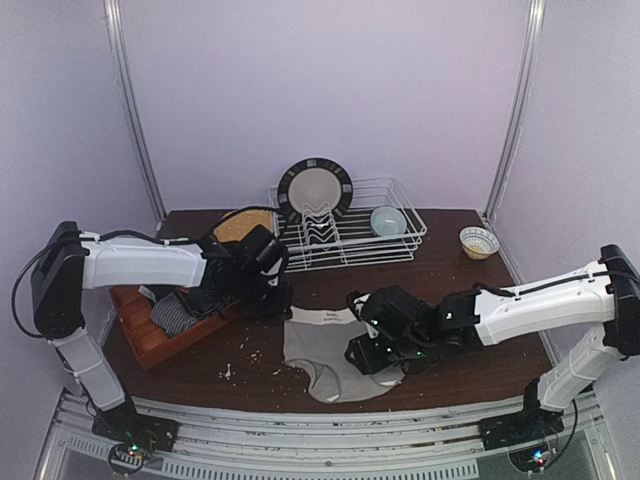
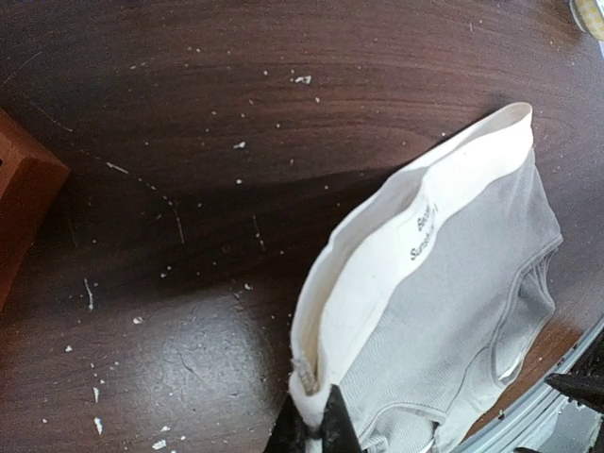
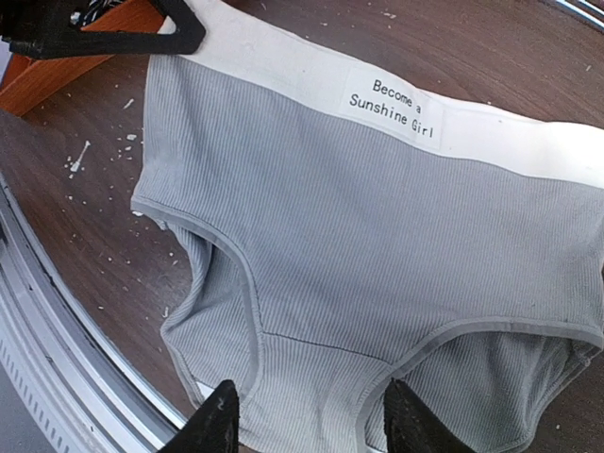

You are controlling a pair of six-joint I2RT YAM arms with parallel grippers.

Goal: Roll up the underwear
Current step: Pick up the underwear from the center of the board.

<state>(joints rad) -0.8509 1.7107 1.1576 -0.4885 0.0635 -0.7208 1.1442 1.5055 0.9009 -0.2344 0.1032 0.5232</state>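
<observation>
Grey underwear lies flat, unrolled, lower centre of frame. Left gripper pinches white waistband corner; right gripper hovers open over its lower edge. Rolling not begun; striped garment, possibly others, waits in tray far left.

Lying spread on a dark wooden table, near its front edge: grey underwear, white waistband pointing toward the back. Lying scattered just left of it: white specks. Sitting at the left edge: an orange-brown tray. Standing along the back: a wire rack, with a small bowl resting to its right.
</observation>
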